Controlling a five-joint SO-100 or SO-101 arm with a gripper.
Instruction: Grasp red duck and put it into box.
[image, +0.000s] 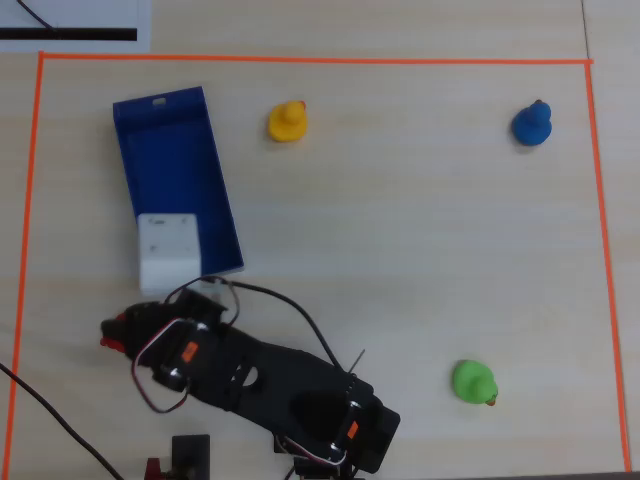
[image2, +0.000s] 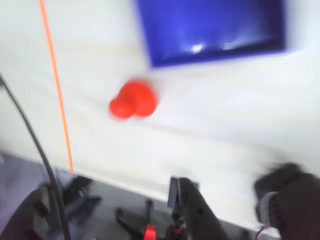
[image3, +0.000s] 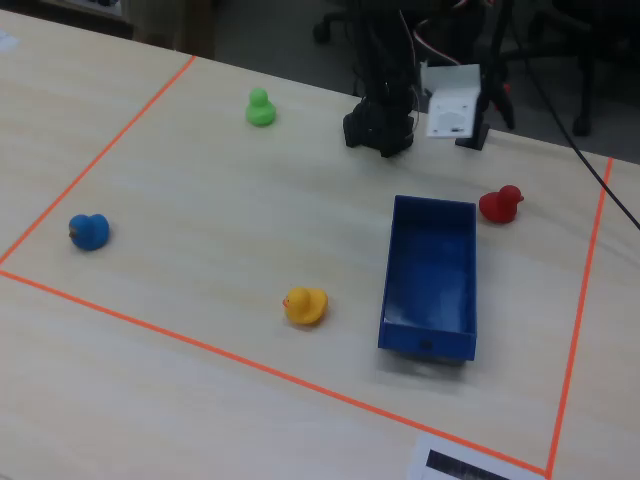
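The red duck (image3: 500, 204) stands on the table just right of the blue box's far end in the fixed view. It is a blurred red blob (image2: 134, 99) below the box (image2: 215, 30) in the wrist view. In the overhead view it is mostly hidden under the arm (image: 110, 343). The long, open blue box (image3: 430, 275) lies empty on the table (image: 175, 170). My gripper (image3: 460, 112), with a white part, hangs in the air above and behind the duck, apart from it. It shows over the box's near end (image: 170, 252) in the overhead view. Its jaws are not clear.
A yellow duck (image: 287, 122), a blue duck (image: 533, 124) and a green duck (image: 472, 381) stand apart on the table. Orange tape (image: 300, 60) frames the work area. The arm's base (image3: 380, 125) and cables sit at the table edge near the red duck.
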